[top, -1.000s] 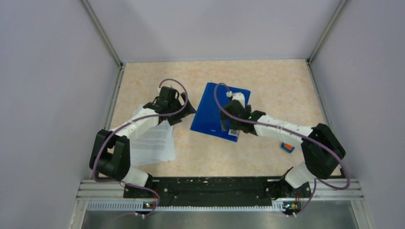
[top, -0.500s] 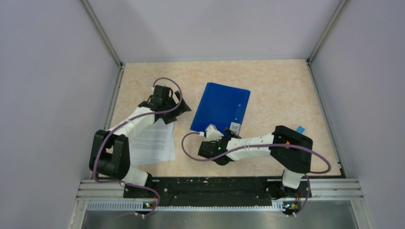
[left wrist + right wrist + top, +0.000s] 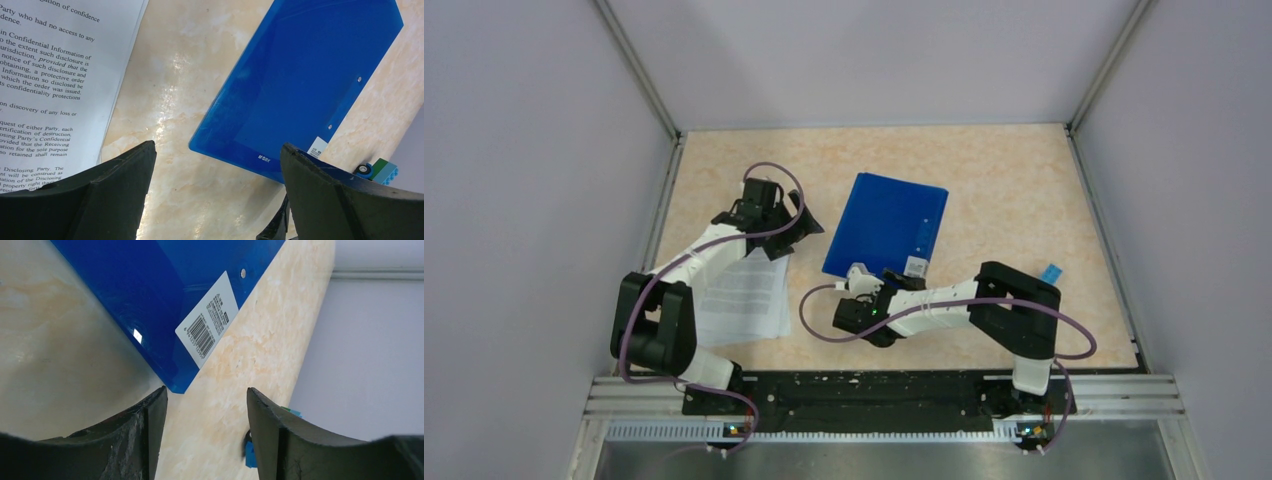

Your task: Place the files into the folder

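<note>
The blue folder lies closed on the table, with its white barcode label at the near right corner. The files are a stack of printed white sheets at the left. My left gripper is open and empty, held between the files and the folder. My right gripper is open and empty, low beside the folder's near right corner. The label shows just beyond the fingers, and the corner tip sits above the left finger.
A small blue block lies on the table to the right, near the right arm's elbow. It also shows in the left wrist view. Grey walls close in the table at left, back and right.
My right arm has pulled back off the folder, folded and swung low, so the gripper now sits at the folder's near right corner. The small block shows farther right. My left gripper shifted slightly left.
</note>
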